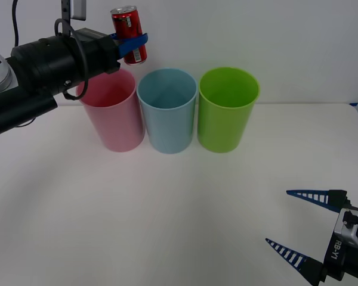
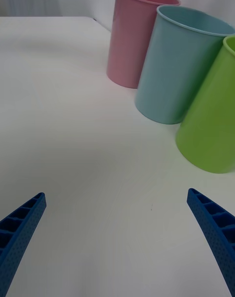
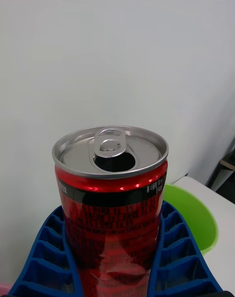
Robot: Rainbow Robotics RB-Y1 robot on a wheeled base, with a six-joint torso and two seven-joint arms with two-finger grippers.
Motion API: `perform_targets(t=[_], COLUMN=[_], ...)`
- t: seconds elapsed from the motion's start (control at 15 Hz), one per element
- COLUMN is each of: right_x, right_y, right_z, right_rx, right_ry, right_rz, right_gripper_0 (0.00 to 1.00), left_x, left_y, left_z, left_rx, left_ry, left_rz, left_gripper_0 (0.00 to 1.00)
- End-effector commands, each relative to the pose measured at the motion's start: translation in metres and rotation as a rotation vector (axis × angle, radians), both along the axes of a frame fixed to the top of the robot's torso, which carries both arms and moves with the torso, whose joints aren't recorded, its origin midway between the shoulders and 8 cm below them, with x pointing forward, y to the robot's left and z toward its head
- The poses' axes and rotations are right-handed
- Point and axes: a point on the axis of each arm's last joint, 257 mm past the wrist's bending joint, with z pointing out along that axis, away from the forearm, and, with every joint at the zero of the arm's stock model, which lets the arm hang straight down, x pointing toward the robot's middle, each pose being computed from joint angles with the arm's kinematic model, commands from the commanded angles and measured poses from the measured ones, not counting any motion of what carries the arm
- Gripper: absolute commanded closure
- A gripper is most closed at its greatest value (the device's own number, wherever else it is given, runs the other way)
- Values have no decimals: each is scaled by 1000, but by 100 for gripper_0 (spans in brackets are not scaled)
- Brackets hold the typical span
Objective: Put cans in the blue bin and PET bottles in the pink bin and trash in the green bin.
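The left gripper [image 1: 133, 43] is holding the can [image 1: 129, 34] in the air, its blue fingers [image 3: 172, 250] clamping the red body from both sides. The can is standing nearly upright, long axis close to vertical and leaning slightly, silver top up. In the front view it is hanging above the gap between the pink bin [image 1: 111, 113] and the blue bin [image 1: 166, 111], seemingly over the pink rim's right edge. That offset is what the coming move turns on: judged from here, the can needs to go a little further toward the robot's right before a drop will land in the blue bin.

The right gripper [image 1: 307, 229] is waiting low at the near right of the desk [image 1: 185, 214], fingers spread wide and holding nothing, well apart from the bins.

The left wrist view is showing the pull-tab and the opened mouth of the can, with the green bin [image 3: 193, 223] behind it. The right wrist view is showing the three bins in a row, pink, blue, green [image 2: 209, 125], standing just beside one another.
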Motion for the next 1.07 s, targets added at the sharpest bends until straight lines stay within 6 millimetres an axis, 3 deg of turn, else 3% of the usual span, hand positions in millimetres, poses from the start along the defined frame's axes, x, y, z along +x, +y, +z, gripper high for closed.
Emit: perform_targets(t=[0.07,0.67,1.07], right_x=[0,0,0], right_y=[0,0,0], right_z=[0,0,0], right_rx=[0,0,0], right_ry=[0,0,0], right_rz=[0,0,0], right_gripper_0=[0,0,0], left_x=[16,41,42], left_y=[-7,-43,-50], left_z=[-14,-52,-76], left_rx=[43,121,186], left_ry=[10,12,27], left_rz=[10,-2,-13], left_gripper_0=[80,80,80])
